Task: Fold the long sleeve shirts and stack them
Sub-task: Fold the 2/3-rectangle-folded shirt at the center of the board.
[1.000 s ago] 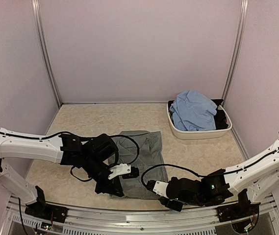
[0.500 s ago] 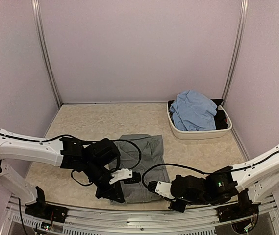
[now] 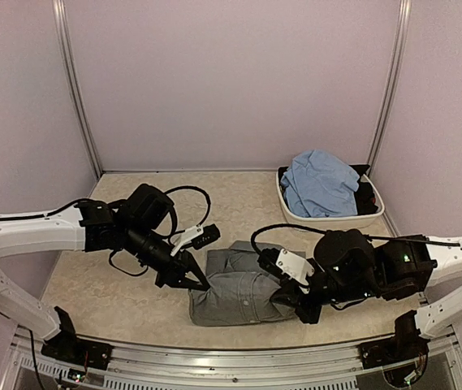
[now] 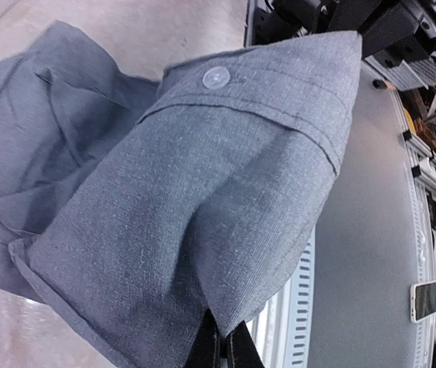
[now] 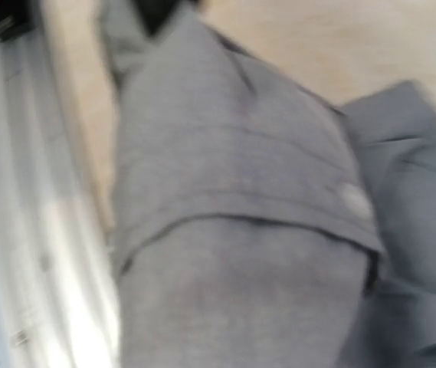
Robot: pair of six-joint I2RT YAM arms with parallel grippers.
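Note:
The slate grey long sleeve shirt lies bunched near the table's front, its near part raised in a fold between my two grippers. My left gripper is shut on its left edge. In the left wrist view the black fingertips pinch the grey shirt, which shows a white button. My right gripper is shut on the shirt's right edge. In the blurred right wrist view the grey shirt covers the fingers. The light blue shirt lies crumpled in the basin.
The white oval basin stands at the back right and also holds a dark cloth. The metal rail runs along the near edge just below the shirt. Purple walls close in the back and both sides.
The right gripper has shut on the grey shirt. Both grippers have risen, pulling the flat shirt's near part up into a fold.

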